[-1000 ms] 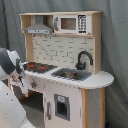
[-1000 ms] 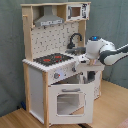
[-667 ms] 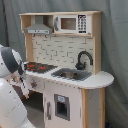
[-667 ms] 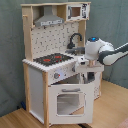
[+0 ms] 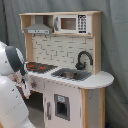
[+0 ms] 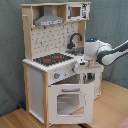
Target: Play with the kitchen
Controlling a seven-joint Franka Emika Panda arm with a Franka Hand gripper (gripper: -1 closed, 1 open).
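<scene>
White toy kitchen (image 6: 55,75), robot arm (image 6: 107,52) beside its counter

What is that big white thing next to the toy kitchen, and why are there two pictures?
The white thing is a robot arm. Two cameras took the pictures at the same moment from two different sides, so you see the same toy kitchen twice. In the first exterior view the arm fills the first exterior view's left edge; in the second exterior view it reaches in from the second exterior view's right. On the counter there is a black hob with red rings, a sink and a black faucet. Above hang a grey hood and a little microwave. Below is an oven door with a window. Its gripper sits at the counter's edge, but I cannot tell whether it holds anything.
</scene>
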